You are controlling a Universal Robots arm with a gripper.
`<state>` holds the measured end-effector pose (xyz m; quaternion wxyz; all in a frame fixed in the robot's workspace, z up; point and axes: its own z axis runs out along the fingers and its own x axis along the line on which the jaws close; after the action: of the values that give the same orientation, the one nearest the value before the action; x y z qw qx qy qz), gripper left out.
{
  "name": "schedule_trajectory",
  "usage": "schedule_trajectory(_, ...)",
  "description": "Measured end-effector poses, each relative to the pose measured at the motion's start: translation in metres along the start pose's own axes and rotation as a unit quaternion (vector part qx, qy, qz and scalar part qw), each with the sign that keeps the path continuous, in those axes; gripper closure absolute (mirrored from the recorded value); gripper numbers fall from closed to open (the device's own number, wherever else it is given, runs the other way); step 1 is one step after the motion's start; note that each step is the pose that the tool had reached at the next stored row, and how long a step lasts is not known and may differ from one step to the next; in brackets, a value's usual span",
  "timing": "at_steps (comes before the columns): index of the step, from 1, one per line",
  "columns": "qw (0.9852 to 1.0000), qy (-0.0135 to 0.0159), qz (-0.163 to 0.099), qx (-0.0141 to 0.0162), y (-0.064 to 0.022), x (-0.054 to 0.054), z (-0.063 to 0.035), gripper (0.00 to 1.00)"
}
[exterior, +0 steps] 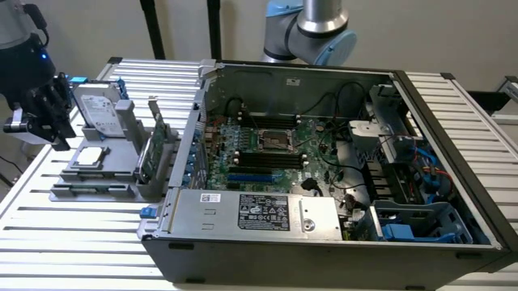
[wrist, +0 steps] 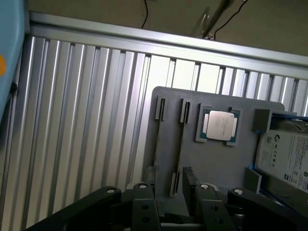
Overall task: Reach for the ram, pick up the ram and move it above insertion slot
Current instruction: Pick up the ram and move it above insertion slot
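Note:
My gripper (exterior: 57, 130) hangs at the exterior view's left, over the near-left part of a grey parts holder (exterior: 97, 191). In the wrist view its two dark fingers (wrist: 144, 209) stand partly open, holding nothing. Between them, a thin dark strip (wrist: 180, 144) runs edge-on between slotted posts of the holder; it looks like the ram, though its face is hidden. The black insertion slots (exterior: 267, 160) lie on the motherboard inside the open computer case (exterior: 324, 267), well to the exterior view's right of the gripper.
The holder also carries a silver hard drive (exterior: 99, 109), a processor chip (exterior: 89, 156) and a green expansion card (exterior: 150, 151) standing on edge. The holder and case sit on a ribbed aluminium table (exterior: 73, 242). The case wall (exterior: 190, 139) rises between holder and motherboard.

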<state>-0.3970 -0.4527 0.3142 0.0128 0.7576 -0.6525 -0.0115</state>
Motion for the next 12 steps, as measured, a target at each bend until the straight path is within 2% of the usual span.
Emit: schedule_trajectory(12, 1.0000, -0.0001, 0.003, 0.0000, 0.0002, 0.000, 0.0218, 0.64)
